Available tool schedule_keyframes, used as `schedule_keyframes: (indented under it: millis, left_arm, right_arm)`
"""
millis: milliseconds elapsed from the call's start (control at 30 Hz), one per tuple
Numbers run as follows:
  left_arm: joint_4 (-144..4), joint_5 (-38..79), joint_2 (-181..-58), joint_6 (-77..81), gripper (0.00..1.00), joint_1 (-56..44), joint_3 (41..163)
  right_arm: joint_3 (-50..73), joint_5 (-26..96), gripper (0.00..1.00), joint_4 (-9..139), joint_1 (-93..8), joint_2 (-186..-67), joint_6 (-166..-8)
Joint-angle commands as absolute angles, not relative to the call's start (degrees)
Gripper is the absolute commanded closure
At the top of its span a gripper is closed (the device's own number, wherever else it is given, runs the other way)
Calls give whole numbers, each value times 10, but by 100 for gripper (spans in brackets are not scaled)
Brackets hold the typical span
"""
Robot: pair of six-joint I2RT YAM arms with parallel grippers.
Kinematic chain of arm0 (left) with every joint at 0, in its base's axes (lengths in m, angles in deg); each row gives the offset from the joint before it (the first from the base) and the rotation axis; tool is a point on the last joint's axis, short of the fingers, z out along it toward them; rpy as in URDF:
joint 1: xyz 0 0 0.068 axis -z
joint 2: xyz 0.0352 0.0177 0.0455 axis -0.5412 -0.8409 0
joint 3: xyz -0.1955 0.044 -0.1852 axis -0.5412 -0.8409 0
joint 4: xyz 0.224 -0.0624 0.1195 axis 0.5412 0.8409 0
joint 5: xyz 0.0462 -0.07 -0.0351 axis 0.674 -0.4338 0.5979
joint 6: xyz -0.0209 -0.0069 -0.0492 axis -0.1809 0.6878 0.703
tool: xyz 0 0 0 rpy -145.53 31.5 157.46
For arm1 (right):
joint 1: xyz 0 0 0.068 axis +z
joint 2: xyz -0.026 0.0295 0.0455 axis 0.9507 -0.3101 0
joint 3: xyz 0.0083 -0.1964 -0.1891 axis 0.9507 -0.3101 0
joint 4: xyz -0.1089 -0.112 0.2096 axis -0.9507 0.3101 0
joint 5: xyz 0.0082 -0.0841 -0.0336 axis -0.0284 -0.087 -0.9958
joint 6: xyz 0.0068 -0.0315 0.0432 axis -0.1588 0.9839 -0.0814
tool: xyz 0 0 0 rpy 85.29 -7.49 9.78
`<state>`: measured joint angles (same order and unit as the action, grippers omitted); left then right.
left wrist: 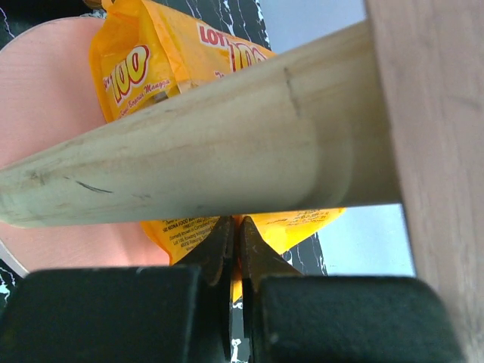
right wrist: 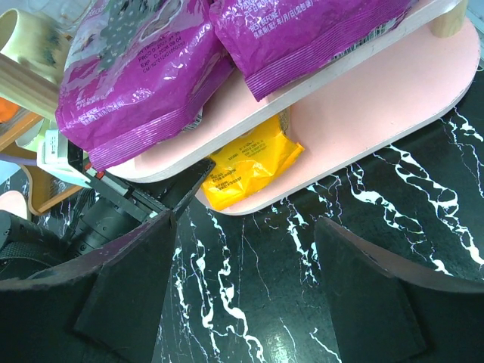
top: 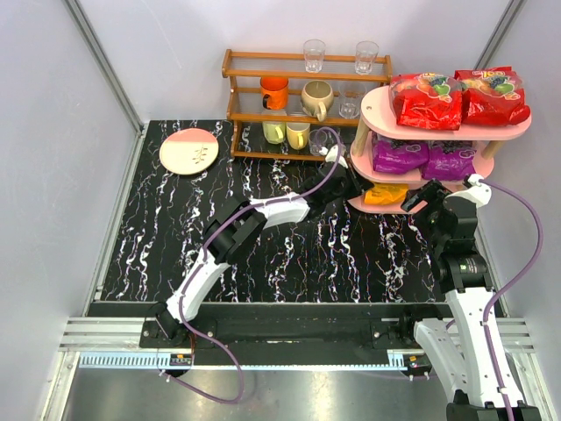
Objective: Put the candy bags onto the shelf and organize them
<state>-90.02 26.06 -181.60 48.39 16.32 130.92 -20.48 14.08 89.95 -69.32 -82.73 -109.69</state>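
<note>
The pink shelf (top: 377, 98) stands at the back right. Two red candy bags (top: 427, 99) (top: 493, 96) lie on its top board and two purple ones (top: 399, 156) (top: 451, 160) on the middle board. An orange bag (top: 386, 195) rests on the bottom board (right wrist: 378, 106). My left gripper (top: 344, 187) reaches in from the shelf's left, in front of a wooden post (left wrist: 227, 144). It (left wrist: 236, 221) is shut, pinching the orange bag's (left wrist: 151, 60) near corner. My right gripper (top: 421, 197) hangs open over the table in front of the bottom board, and nothing is between its fingers (right wrist: 248, 219).
A brown wooden rack (top: 307, 96) with cups and glasses stands just left of the shelf, close behind my left arm. A pink and cream plate (top: 188, 151) lies at the back left. Grey walls close the table on the left, back and right.
</note>
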Motion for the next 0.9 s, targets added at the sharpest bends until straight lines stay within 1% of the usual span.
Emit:
schedule_keyframes:
  millis: [0,33,133,167,233,333,400,600,667,767,867]
  left_arm:
    - [-940,267,-1815,477,100,161,1338]
    - [-944,257,-1817,479,100,161,1338]
    - [-973,240,-1810,485,78,161,1317]
    - [-990,235,-1805,490,65,161,1306]
    - [-1023,219,-1795,501,54,161,1281]
    - [-1039,208,-1777,502,40,164,1257]
    - [-1051,203,-1766,500,37,165,1237]
    - [-1080,189,-1729,498,34,177,1178]
    - [-1092,188,-1711,500,31,183,1155]
    - [-1118,189,-1673,504,26,188,1098]
    - [-1114,191,-1619,493,22,193,1032]
  right_arm:
    - [-198,120,17,892,-695,-827,-1087]
    - [-199,120,17,893,-695,-827,-1086]
    - [-198,119,17,893,-695,-825,-1086]
    - [-198,120,17,892,-695,-824,-1086]
    - [-198,120,16,892,-695,-822,-1086]
    - [-195,123,16,892,-696,-821,-1088]
    - [-193,125,16,892,-696,-819,-1088]
    - [-192,125,16,897,-695,-810,-1087]
    - [-191,124,16,899,-696,-806,-1086]
    - [-189,123,16,906,-695,-798,-1087]
    - [-184,124,16,913,-695,-792,-1088]
